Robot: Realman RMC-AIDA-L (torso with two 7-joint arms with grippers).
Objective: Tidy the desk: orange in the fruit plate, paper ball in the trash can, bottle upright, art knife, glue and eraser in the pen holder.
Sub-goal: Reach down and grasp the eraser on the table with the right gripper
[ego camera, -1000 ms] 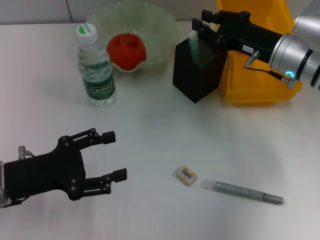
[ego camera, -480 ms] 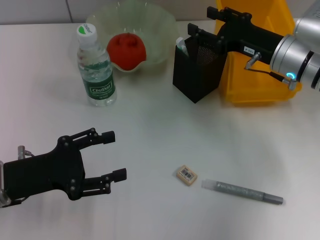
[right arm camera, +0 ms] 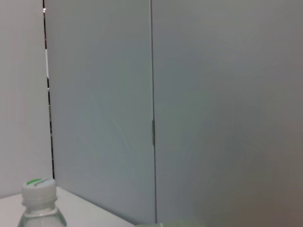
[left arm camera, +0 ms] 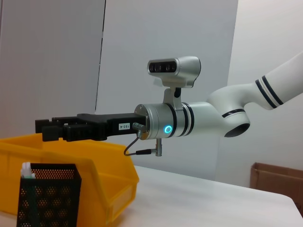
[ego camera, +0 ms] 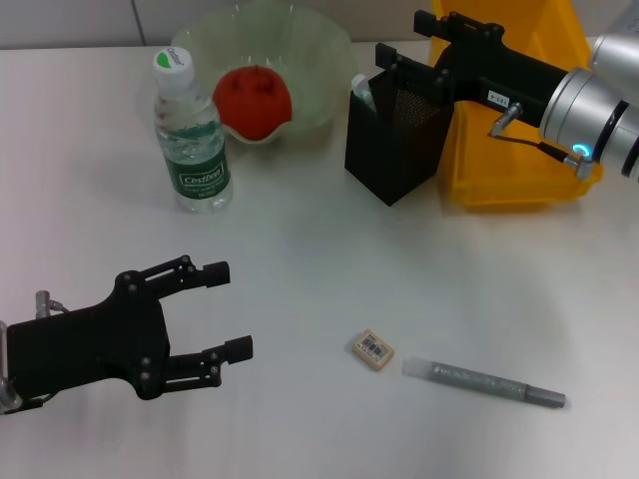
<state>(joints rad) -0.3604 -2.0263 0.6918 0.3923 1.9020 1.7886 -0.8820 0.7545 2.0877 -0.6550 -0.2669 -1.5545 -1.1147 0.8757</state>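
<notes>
A plain white table [ego camera: 300, 269] under pale grey wall panels [right arm camera: 199, 109] carries the upright bottle [ego camera: 192, 135], the orange [ego camera: 252, 100] in the fruit plate [ego camera: 324, 60], and the eraser [ego camera: 372, 349] beside a grey pen [ego camera: 484, 382]; the right gripper [ego camera: 404, 45], fingers spread, hangs above the pen holder [ego camera: 394, 135] by the trash can [ego camera: 519, 175]; the left gripper [ego camera: 220, 309] hangs spread above the table near the front edge.

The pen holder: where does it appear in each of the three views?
Head view: pen holder, upper middle, beside the trash can.
Left wrist view: pen holder, lower corner, before the same trash can.
Right wrist view: not in it.
</notes>
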